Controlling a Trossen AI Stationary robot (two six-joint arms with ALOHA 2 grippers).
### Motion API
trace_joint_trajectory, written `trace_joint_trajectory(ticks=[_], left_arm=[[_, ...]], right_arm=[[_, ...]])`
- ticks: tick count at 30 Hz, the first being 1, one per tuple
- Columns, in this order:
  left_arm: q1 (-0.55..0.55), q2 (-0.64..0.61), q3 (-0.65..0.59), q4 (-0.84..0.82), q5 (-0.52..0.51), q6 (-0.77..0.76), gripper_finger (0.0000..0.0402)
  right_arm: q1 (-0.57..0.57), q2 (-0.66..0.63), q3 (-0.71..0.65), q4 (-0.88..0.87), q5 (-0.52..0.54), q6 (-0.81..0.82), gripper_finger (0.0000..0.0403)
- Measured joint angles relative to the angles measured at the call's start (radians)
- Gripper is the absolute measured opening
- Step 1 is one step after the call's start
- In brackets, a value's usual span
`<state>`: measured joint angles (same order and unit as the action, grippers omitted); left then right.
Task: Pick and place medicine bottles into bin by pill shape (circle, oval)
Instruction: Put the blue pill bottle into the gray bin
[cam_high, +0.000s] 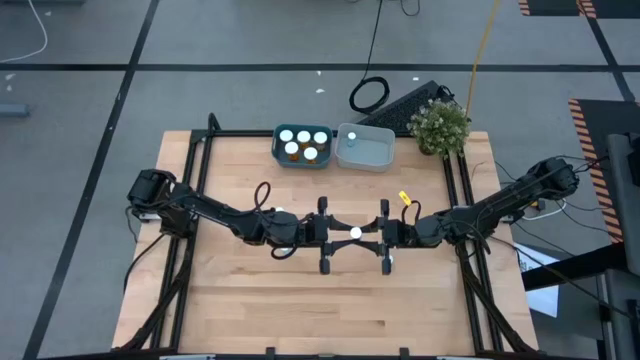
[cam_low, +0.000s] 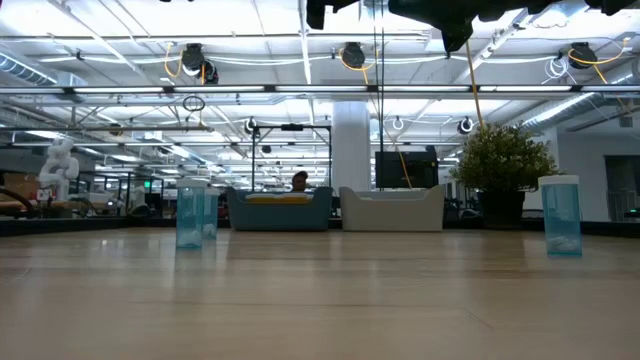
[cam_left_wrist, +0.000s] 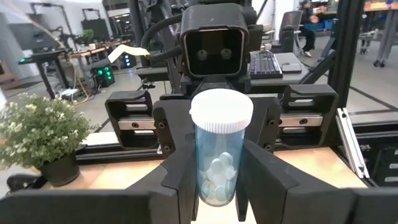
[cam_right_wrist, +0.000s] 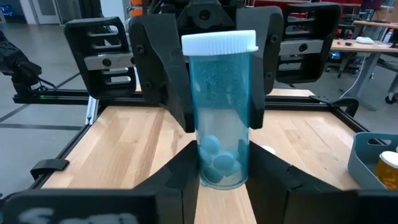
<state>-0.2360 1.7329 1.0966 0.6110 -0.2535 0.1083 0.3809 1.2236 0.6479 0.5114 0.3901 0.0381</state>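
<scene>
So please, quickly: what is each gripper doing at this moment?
Left gripper: closed on the blue bottle.
Right gripper: closed on the same bottle, held between the two above the table.

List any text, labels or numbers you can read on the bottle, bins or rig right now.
None is readable.
The blue bottle, held between the left pincer and the right pincer, shows no label, only pills inside.
The two bins show no print.
The yellow tag by the right arm is too small to read.
</scene>
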Motion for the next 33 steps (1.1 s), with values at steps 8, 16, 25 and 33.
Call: trace_joint_trajectory(ticks=[8, 16, 25, 33], left_arm=[[0.000, 0.000, 0.000, -0.042, -0.008, 0.021, 0.0197], [0.000, 0.000, 0.001, -0.039, -0.032, 0.020, 0.0260], [0.013, 0.007, 0.001, -0.012, 0.029, 0.004, 0.0215], [0.025, 0.025, 0.001, 0.021, 0.093, 0.008, 0.0158]], right_arm=[[0.000, -0.001, 0.000, 0.001, 0.000, 0.001, 0.0094], [0.000, -0.004, 0.000, 0.004, 0.000, 0.001, 0.0102], [0.000, -0.005, 0.000, 0.014, 0.000, 0.001, 0.0098], [0.000, -0.004, 0.000, 0.024, 0.000, -0.002, 0.0099]])
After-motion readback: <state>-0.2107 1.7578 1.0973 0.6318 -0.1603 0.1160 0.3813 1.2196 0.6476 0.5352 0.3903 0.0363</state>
